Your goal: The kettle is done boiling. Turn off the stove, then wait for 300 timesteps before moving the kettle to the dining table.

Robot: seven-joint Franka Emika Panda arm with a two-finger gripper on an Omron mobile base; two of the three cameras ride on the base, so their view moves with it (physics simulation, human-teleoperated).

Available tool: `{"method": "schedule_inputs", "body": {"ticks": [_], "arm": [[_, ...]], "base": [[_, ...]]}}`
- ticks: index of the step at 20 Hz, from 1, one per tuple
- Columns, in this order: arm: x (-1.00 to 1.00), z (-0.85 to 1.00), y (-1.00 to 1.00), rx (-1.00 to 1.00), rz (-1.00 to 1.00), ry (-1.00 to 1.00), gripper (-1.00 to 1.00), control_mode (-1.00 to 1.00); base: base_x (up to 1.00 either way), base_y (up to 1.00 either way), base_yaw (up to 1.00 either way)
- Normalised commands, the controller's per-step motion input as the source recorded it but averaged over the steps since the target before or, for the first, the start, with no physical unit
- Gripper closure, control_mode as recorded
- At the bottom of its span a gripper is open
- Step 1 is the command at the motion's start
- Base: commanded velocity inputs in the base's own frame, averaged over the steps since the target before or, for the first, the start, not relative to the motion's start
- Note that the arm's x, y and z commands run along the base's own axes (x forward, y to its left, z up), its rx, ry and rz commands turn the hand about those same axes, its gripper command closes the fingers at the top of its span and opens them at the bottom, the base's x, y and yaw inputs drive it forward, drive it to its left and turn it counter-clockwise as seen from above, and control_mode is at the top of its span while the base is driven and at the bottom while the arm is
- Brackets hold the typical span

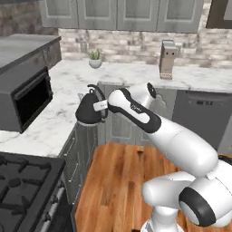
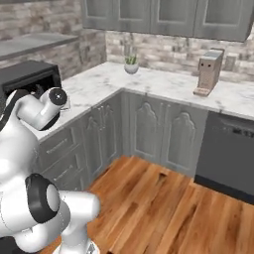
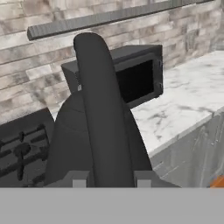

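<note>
One kettle by its handle in the tool, off the stove

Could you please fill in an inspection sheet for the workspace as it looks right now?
Surface: white marble counter with grey veining, running round the corner.
Job's things: kettle carried off the stove, its handle running up between the jaws.
Clutter: small potted plant and a tan appliance by the wall.
Grippers: gripper shut on the kettle's handle.
Cables: nothing seen.
Surroundings: black microwave, grey cabinets, brick backsplash, wooden floor.
</note>
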Motion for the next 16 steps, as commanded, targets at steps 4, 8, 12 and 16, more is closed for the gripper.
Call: {"method": "schedule_inputs", "body": {"ticks": [4, 8, 12, 16], "arm": [[0.00, 0.00, 0.00, 0.00, 0.00, 0.00, 1.00, 1.00], [0.00, 0.00, 0.00, 0.00, 0.00, 0.00, 1.00, 1.00], [0.00, 0.00, 0.00, 0.00, 0.00, 0.00, 1.00, 1.00], [0.00, 0.00, 0.00, 0.00, 0.00, 0.00, 1.00, 1.00]], "base": [[-0.23, 0.00, -0.62], [-0.17, 0.00, -0.63], [-0.12, 0.00, -0.64], [-0.11, 0.00, -0.64]]}}
